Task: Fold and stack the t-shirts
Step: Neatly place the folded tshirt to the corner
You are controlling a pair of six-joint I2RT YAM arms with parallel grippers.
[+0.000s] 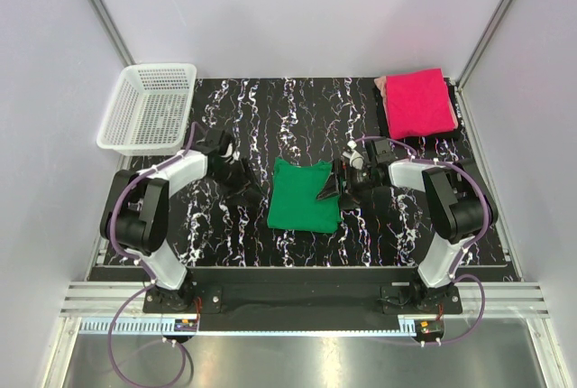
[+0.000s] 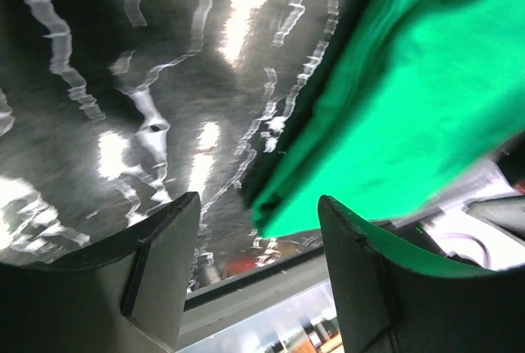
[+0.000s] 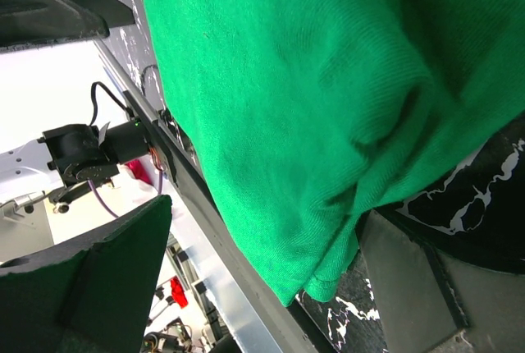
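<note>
The green t-shirt point(image 1: 304, 195) lies folded into a rectangle in the middle of the table. My left gripper point(image 1: 242, 186) hovers just off its left edge. In the left wrist view the left gripper point(image 2: 258, 202) is open, and a corner of the green shirt point(image 2: 410, 98) reaches into the gap without being pinched. My right gripper point(image 1: 330, 191) sits at the shirt's right edge. It is wide open point(image 3: 267, 209), with the green cloth point(image 3: 295, 98) spread between its fingers point(image 3: 115, 275). The pink t-shirt point(image 1: 417, 102) lies folded at the back right corner.
A white mesh basket point(image 1: 149, 108) stands at the back left corner. The table top is black marbled point(image 1: 297, 113), with white walls close on both sides and a metal rail point(image 1: 297, 302) along the near edge.
</note>
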